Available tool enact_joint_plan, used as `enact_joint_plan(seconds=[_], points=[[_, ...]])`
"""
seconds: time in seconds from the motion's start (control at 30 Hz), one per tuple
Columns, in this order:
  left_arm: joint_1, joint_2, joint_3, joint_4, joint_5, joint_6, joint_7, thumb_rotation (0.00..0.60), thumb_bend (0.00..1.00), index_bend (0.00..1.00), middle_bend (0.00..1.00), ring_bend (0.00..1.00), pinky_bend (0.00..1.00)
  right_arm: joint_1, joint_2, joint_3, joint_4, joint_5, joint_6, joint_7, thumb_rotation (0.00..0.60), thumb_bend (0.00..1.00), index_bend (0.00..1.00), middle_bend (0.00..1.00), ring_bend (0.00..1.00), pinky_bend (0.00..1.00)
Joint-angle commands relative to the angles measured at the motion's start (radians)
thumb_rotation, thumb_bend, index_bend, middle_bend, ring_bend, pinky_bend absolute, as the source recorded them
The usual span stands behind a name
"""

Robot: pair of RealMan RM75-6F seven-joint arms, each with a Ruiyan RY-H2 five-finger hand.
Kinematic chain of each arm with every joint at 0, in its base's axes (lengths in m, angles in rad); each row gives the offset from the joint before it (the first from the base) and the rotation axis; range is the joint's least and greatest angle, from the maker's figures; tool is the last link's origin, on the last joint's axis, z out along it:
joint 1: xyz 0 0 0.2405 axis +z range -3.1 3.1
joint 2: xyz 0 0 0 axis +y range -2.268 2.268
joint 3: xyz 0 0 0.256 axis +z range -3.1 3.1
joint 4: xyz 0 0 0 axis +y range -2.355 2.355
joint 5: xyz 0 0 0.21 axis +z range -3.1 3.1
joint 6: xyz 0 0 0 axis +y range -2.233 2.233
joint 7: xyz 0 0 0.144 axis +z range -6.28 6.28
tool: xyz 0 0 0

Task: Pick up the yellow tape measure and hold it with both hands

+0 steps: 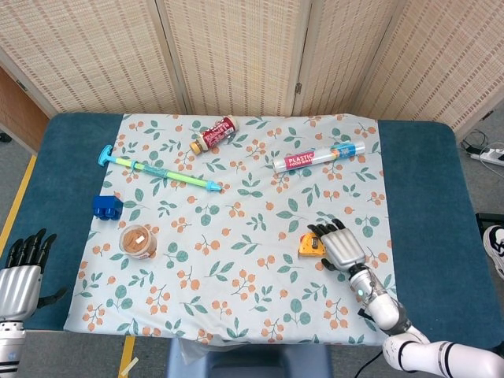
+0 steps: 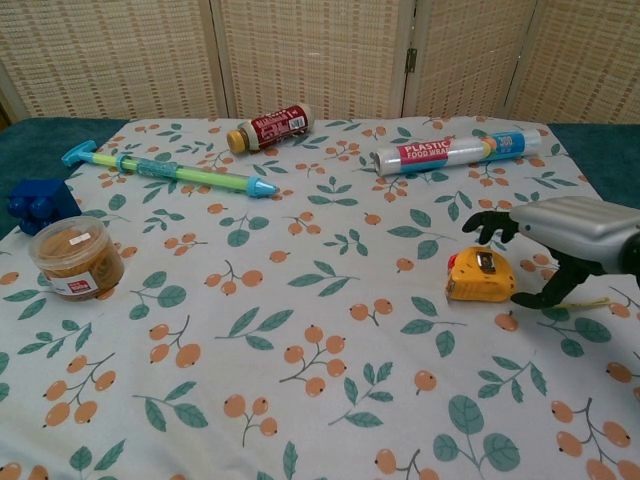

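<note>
The yellow tape measure [image 2: 480, 276] lies on the flowered cloth at the right of middle; its strip of pulled-out tape runs to the right under my right hand. In the head view the tape measure [image 1: 310, 244] is partly covered by that hand. My right hand [image 2: 560, 238] hovers over its right side, fingers spread and curved, thumb low beside the case, holding nothing. From above, the right hand [image 1: 339, 244] sits right against the case. My left hand [image 1: 22, 269] stays at the table's near left edge, fingers apart and empty; the chest view does not show it.
A round tub of brown stuff [image 2: 77, 257] and a blue block [image 2: 33, 202] sit at the left. A green and blue water squirter [image 2: 168, 171], a red-labelled bottle [image 2: 270, 127] and a roll of plastic food wrap [image 2: 455, 151] lie along the back of the cloth [image 2: 300, 330].
</note>
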Motion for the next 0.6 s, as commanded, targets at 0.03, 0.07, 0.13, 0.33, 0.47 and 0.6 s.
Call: enact_joint_plan(seconds=[0.03, 0.07, 0.13, 0.33, 0.47, 0.6], points=[[0.001, -0.001, 0.0, 0.003, -0.002, -0.002, -0.004, 0.6, 0.16, 0.05, 0.0, 0.01, 0.0, 0.008, -0.008, -0.003, 0.005, 0.009, 0.001, -0.009, 0.6, 0.35, 0.16, 0.24, 0.23, 0.12], [0.001, -0.001, 0.001, 0.004, -0.004, -0.003, -0.005, 0.6, 0.15, 0.05, 0.0, 0.01, 0.0, 0.011, -0.01, -0.003, 0.007, 0.015, 0.001, -0.012, 0.6, 0.35, 0.16, 0.24, 0.23, 0.12], [0.001, -0.001, 0.001, 0.008, -0.007, -0.007, -0.007, 0.6, 0.15, 0.05, 0.0, 0.01, 0.0, 0.018, -0.016, -0.006, 0.013, 0.026, 0.0, -0.021, 0.6, 0.35, 0.16, 0.24, 0.23, 0.12], [0.001, 0.0, 0.002, 0.014, -0.011, -0.014, -0.018, 0.6, 0.15, 0.04, 0.0, 0.01, 0.0, 0.038, -0.039, -0.013, 0.032, 0.052, -0.01, -0.032, 0.6, 0.35, 0.19, 0.26, 0.24, 0.12], [0.001, -0.001, 0.002, 0.021, -0.01, -0.015, -0.026, 0.6, 0.16, 0.04, 0.0, 0.01, 0.0, 0.048, -0.053, -0.017, 0.046, 0.056, -0.008, -0.033, 0.6, 0.35, 0.21, 0.27, 0.25, 0.12], [0.002, -0.002, 0.002, 0.028, -0.01, -0.016, -0.032, 0.6, 0.16, 0.04, 0.0, 0.01, 0.0, 0.058, -0.063, -0.02, 0.062, 0.069, -0.01, -0.038, 0.6, 0.35, 0.26, 0.29, 0.26, 0.12]])
